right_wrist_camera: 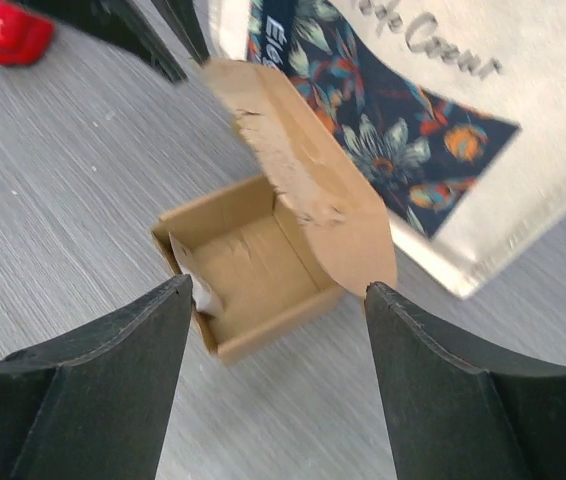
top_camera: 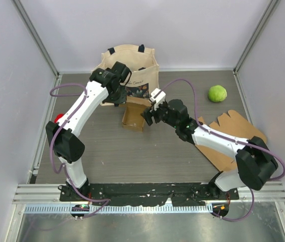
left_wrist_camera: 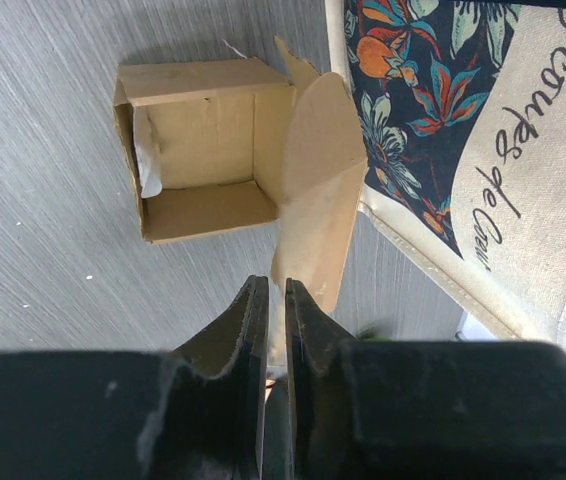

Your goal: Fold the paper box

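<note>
The small brown paper box (top_camera: 132, 117) sits open-topped on the grey table, just in front of the tote bag. In the left wrist view the box (left_wrist_camera: 208, 165) shows its hollow inside, with its rounded lid flap (left_wrist_camera: 313, 170) standing up on the bag side. My left gripper (left_wrist_camera: 275, 290) has its jaws nearly together, with the flap's free end just outside them, at one fingertip. My right gripper (right_wrist_camera: 278, 295) hangs open over the near side of the box (right_wrist_camera: 248, 265), touching nothing. From above, the left gripper (top_camera: 122, 96) is behind the box and the right gripper (top_camera: 147, 117) is at its right side.
A cream tote bag (top_camera: 132, 65) with a floral print stands right behind the box. A green ball (top_camera: 217, 93) lies at the back right. A flat cardboard blank (top_camera: 233, 133) lies under the right arm. A red object (top_camera: 58, 119) sits at the left edge.
</note>
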`<action>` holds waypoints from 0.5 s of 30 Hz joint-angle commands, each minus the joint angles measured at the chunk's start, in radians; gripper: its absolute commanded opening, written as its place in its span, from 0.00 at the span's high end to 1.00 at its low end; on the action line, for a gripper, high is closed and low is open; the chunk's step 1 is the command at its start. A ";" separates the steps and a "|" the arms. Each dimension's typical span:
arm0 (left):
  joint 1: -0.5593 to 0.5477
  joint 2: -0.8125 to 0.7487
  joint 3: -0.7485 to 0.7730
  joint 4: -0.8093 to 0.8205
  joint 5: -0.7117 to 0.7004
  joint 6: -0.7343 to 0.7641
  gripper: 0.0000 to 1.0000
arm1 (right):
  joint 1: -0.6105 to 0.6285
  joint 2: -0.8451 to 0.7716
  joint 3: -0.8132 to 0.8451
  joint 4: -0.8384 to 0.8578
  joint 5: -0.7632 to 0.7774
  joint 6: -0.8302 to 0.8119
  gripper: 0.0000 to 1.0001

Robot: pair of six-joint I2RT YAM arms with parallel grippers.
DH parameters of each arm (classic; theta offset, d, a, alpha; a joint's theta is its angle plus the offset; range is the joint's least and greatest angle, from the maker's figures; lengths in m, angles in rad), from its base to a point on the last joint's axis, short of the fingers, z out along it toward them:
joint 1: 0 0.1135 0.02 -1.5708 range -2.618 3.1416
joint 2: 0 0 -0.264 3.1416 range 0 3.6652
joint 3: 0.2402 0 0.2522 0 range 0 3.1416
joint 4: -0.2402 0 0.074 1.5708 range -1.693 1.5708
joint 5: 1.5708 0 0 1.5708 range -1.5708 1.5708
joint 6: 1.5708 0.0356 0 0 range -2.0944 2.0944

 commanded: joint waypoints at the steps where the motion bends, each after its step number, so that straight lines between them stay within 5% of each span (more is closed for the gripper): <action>1: 0.010 -0.057 -0.003 -0.242 -0.012 -0.149 0.84 | -0.017 0.073 0.113 0.043 -0.149 -0.055 0.26; 5: 0.009 -0.065 -0.016 -0.232 -0.015 -0.139 0.80 | -0.021 0.155 0.155 0.083 -0.034 -0.025 0.28; 8: 0.010 -0.069 -0.016 -0.216 -0.029 -0.087 0.68 | -0.026 0.189 0.164 0.116 0.023 0.015 0.27; 13: 0.009 -0.130 -0.079 -0.201 -0.176 0.227 0.46 | -0.028 0.239 0.178 0.126 0.107 0.024 0.27; 15: -0.005 -0.259 -0.252 -0.106 -0.337 0.318 0.42 | -0.028 0.247 0.178 0.126 0.124 0.023 0.27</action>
